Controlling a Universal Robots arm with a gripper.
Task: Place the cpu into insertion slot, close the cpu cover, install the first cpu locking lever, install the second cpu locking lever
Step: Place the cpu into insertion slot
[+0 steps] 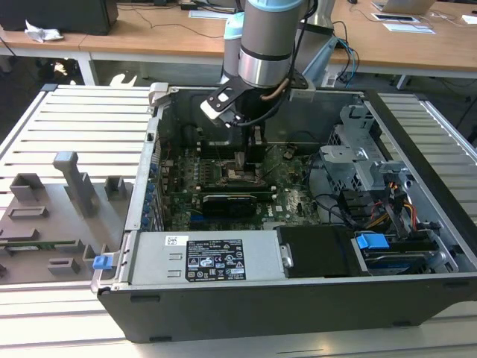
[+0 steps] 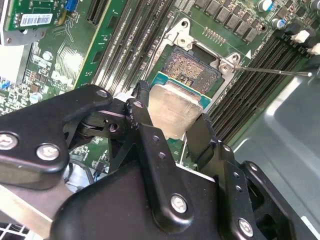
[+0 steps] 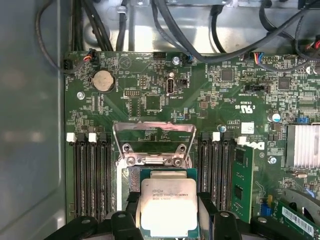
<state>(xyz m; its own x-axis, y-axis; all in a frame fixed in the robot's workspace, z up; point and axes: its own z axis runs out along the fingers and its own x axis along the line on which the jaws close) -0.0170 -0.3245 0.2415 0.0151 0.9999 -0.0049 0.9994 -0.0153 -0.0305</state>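
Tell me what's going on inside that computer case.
The arm's gripper is shut on the cpu, holding it over the insertion slot on the motherboard, not yet seated; part of the slot shows past the chip. The cpu cover stands flipped open, not yet closed.

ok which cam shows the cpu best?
First wrist view: the cpu faces the camera square-on, gripped in the claw. Second wrist view shows it at an angle, partly behind the claw's fingers. Exterior view has the claw low over the motherboard.
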